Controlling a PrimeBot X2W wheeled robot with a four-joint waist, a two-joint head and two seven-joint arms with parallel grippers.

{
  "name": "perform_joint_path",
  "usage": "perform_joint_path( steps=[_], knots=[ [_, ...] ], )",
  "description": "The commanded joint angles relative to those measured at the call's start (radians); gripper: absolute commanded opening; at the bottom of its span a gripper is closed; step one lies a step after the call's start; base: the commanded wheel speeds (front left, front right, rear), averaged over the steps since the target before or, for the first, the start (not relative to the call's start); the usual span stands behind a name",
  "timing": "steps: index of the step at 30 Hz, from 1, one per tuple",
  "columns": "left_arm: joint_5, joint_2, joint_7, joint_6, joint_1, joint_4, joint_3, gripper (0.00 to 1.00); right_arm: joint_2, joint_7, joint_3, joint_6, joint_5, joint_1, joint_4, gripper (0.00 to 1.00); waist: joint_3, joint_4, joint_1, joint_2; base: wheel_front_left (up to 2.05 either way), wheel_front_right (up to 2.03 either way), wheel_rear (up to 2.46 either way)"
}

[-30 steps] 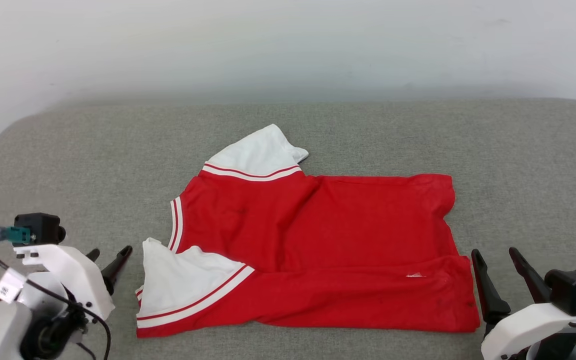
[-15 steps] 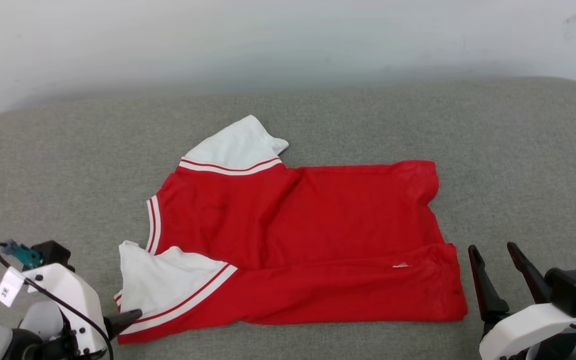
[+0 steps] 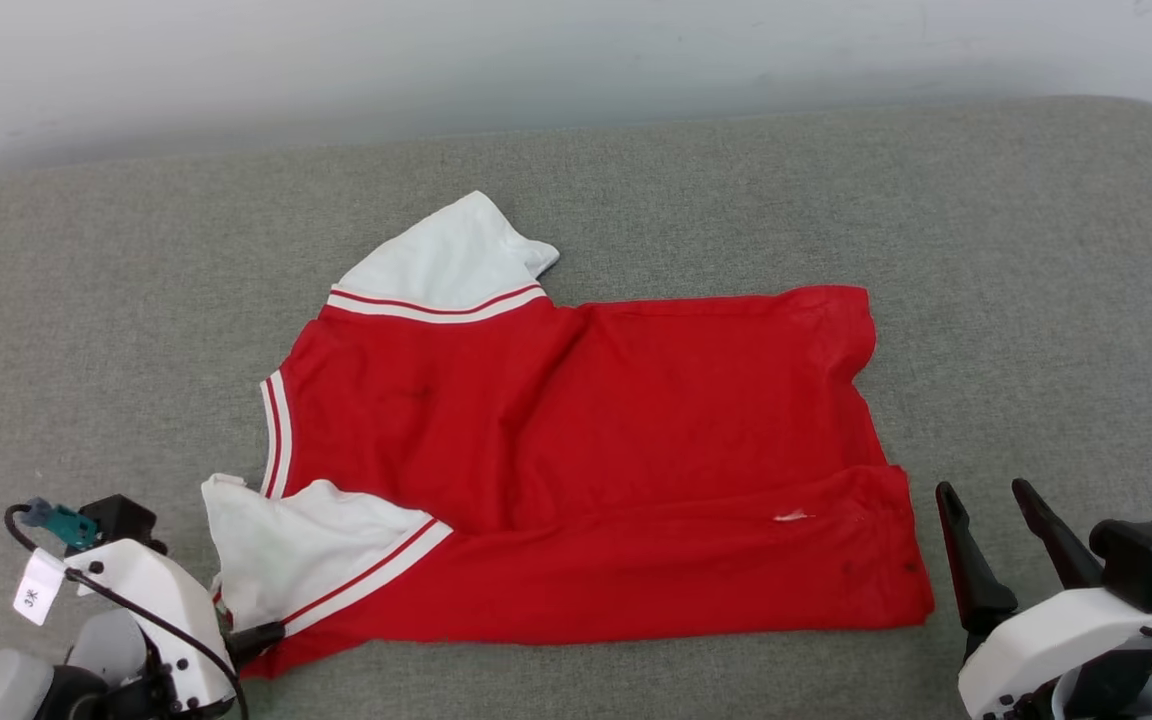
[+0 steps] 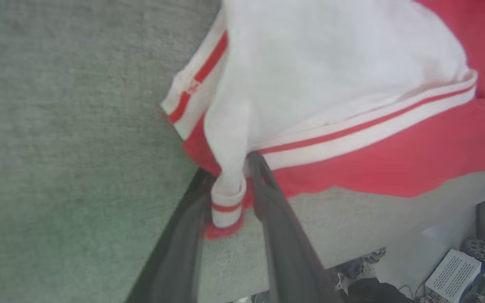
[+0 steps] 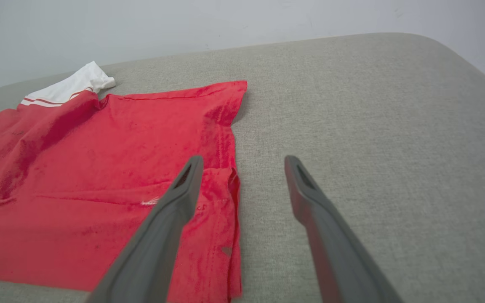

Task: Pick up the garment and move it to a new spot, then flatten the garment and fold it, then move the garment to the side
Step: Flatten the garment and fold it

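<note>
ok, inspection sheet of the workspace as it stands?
Surface: grey fabric cushion, bare around the jersey.
Job's things: red jersey lying flat, part folded, two white sleeves showing.
Clutter: nothing seen.
Grippers: left gripper, fingers either side of the near sleeve end, grip unclear; right gripper open beside the hem, empty.
Cables: black cable over the left wrist.
Surroundings: pale wall behind.

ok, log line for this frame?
step: pick up | left gripper: jaws astride garment sleeve end, grip unconfirmed | right gripper: open, beside hem | garment: lying on grey cushion
</note>
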State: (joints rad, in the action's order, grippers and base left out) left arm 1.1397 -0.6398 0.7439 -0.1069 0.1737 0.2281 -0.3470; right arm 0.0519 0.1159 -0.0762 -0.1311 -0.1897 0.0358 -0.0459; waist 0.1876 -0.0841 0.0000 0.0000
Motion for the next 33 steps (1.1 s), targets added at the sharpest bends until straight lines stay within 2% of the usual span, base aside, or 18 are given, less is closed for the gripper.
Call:
perform_joint_path(
  steps=[1, 6, 10, 13, 19, 29, 30, 31, 32, 33],
  knots=[
    [-0.003, 0.041, -0.009, 0.007, -0.007, 0.021, -0.027, 0.0, -0.003, 0.009, -0.001, 0.001, 0.003, -0.013, -0.005, 1.0, 0.0, 0.001, 0.0, 0.0, 0.0, 0.0, 0.0],
    [-0.013, 0.046, -0.052, 0.038, 0.015, 0.03, -0.014, 0.0, -0.002, 0.089, -0.018, 0.001, -0.011, -0.008, -0.012, 1.0, -0.009, 0.009, 0.0, 0.0, 0.0, 0.0, 0.0],
    [-0.029, 0.02, -0.077, 0.045, 0.033, -0.002, 0.001, 0.0, 0.024, 0.234, -0.037, 0.001, -0.026, 0.007, -0.014, 1.0, -0.019, 0.019, 0.0, 0.0, 0.0, 0.0, 0.0],
    [-0.043, -0.001, -0.089, 0.038, 0.035, -0.044, 0.01, 0.0, 0.051, 0.349, -0.026, 0.001, -0.048, 0.005, -0.026, 1.0, -0.02, 0.028, 0.0, 0.0, 0.0, 0.0, 0.0],
    [-0.068, -0.028, -0.106, 0.016, 0.024, -0.165, 0.023, 0.0, 0.091, 0.465, 0.034, 0.001, -0.087, -0.019, -0.01, 1.0, 0.002, 0.051, 0.0, 0.0, 0.0, 0.0, 0.0],
    [-0.095, -0.036, -0.127, -0.013, 0.0, -0.273, 0.023, 0.0, 0.111, 0.569, 0.125, 0.0, -0.161, -0.063, 0.109, 1.0, 0.051, 0.079, 0.0, 0.0, 0.0, 0.0, 0.0],
    [-0.095, -0.036, -0.129, -0.014, -0.001, -0.275, 0.023, 0.0, 0.11, 0.577, 0.128, 0.0, -0.169, -0.066, 0.119, 0.55, 0.052, 0.08, 0.0, 0.0, 0.0, 0.0, 0.0],
    [-0.096, -0.035, -0.132, -0.012, -0.002, -0.276, 0.023, 0.0, 0.112, 0.582, 0.134, 0.0, -0.171, -0.068, 0.124, 0.16, 0.053, 0.08, 0.0, 0.0, 0.0, 0.0, 0.0],
    [-0.096, -0.035, -0.132, -0.012, -0.004, -0.276, 0.022, 0.0, 0.114, 0.585, 0.136, 0.0, -0.177, -0.071, 0.129, 0.0, 0.053, 0.081, 0.0, 0.0, 0.0, 0.0, 0.0],
    [-0.096, -0.035, -0.134, -0.011, -0.006, -0.276, 0.021, 0.0, 0.114, 0.587, 0.138, 0.0, -0.181, -0.077, 0.132, 0.0, 0.053, 0.082, 0.0, 0.0, 0.0, 0.0, 0.0]
  ],
)
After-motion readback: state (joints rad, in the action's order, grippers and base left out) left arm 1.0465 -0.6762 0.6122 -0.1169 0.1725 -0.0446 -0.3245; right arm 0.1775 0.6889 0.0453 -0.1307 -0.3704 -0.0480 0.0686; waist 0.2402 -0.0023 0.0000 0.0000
